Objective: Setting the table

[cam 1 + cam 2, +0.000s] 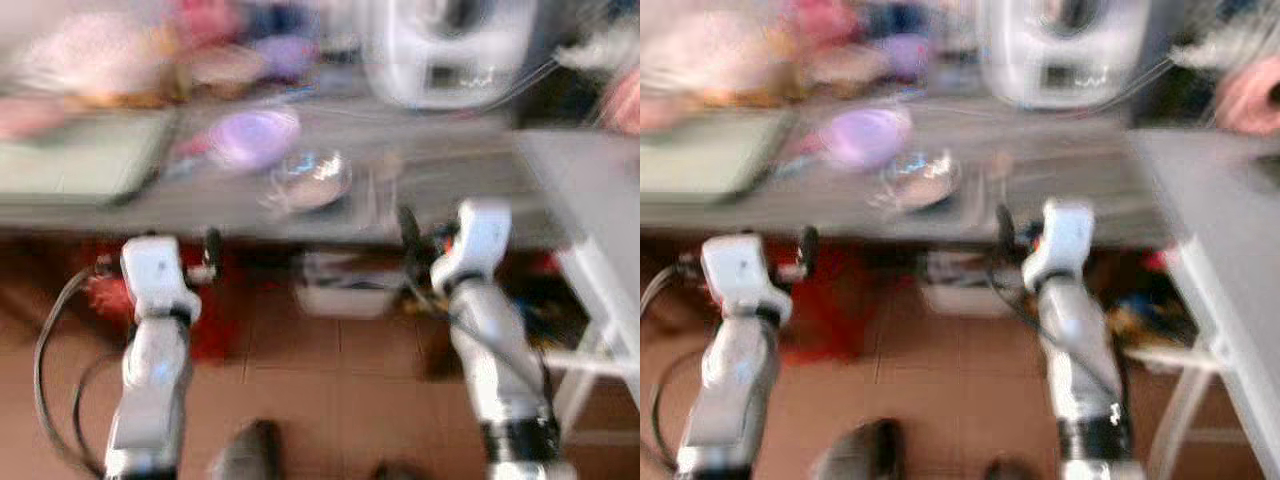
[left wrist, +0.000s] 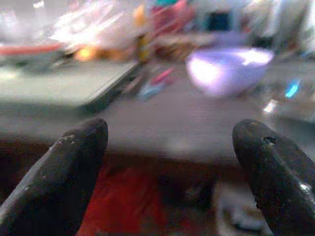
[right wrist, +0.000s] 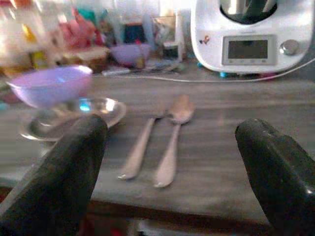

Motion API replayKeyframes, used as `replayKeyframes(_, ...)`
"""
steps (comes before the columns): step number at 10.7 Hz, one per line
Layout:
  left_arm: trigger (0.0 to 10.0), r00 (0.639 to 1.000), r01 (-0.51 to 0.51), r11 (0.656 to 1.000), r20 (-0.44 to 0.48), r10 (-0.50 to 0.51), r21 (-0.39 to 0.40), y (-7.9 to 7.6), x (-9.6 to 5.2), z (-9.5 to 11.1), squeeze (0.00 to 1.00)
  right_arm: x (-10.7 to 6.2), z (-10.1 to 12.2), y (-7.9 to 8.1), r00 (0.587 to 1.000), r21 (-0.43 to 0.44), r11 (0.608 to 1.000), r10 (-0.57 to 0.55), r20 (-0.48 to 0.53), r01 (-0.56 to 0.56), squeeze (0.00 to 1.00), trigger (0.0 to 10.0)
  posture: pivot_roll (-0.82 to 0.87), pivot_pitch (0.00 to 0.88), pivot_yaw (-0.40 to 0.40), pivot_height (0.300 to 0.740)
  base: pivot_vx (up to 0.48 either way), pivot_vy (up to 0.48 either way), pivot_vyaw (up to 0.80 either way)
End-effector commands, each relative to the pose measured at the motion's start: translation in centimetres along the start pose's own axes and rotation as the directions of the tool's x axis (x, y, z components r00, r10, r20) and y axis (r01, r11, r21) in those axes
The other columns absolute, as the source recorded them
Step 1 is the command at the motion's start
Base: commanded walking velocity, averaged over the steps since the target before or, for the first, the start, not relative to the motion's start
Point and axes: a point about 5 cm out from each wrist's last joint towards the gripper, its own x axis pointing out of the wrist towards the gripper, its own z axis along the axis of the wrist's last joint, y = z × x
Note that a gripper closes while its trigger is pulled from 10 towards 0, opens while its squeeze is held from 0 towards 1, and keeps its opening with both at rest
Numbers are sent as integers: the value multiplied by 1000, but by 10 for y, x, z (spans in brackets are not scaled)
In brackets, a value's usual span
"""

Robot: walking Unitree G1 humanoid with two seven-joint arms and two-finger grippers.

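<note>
A purple bowl [image 1: 252, 136] and a shiny metal plate [image 1: 310, 180] sit on the grey wooden table [image 1: 440, 190]; the eye views are blurred. A spoon [image 3: 172, 142] and a second piece of cutlery [image 3: 140, 147] lie side by side on the table, right of the metal plate [image 3: 74, 118] and purple bowl [image 3: 49, 86]. My right gripper [image 3: 170, 172] is open, held before the table edge and facing the cutlery. My left gripper [image 2: 170, 167] is open too, at the table's edge, facing the purple bowl [image 2: 226, 69]. Both hold nothing.
A white kitchen machine [image 1: 450, 50] stands at the back of the table. A green mat [image 1: 80, 160] lies at the left. Clutter lines the back wall. A white container [image 1: 345, 285] and something red [image 1: 215, 320] sit under the table. Another grey surface [image 1: 590, 190] is at the right.
</note>
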Motion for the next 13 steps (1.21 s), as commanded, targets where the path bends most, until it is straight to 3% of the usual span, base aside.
replayKeyframes(1, 10000, 999, 12, 1000, 30, -12, 8, -2, 5, 8, 0, 0, 1, -3, 1000, 2, 1000, -12, 4, 12, 0, 10000, 3, 56, 48, 740, -259, 0, 0)
replayKeyframes(5, 10000, 1000, 12, 1000, 17, -12, 12, -2, 3, 4, 0, -2, 2, -10, 999, -3, 999, -41, 10, 41, 0, 10000, 2, 54, 52, 740, -202, 0, 0)
replayKeyframes(9, 10000, 996, 86, 996, 17, -86, 8, -1, -12, 2, 0, -17, -12, -9, 998, -24, 999, -42, -42, 41, 0, 10000, 11, 41, 50, 740, 0, 0, 0)
replayKeyframes(13, 10000, 994, 111, 994, 19, -111, -2, -8, -12, 3, 0, -14, -9, -9, 999, -25, 999, -40, -31, 40, 0, 10000, 5, 51, 49, 740, 0, -458, -291)
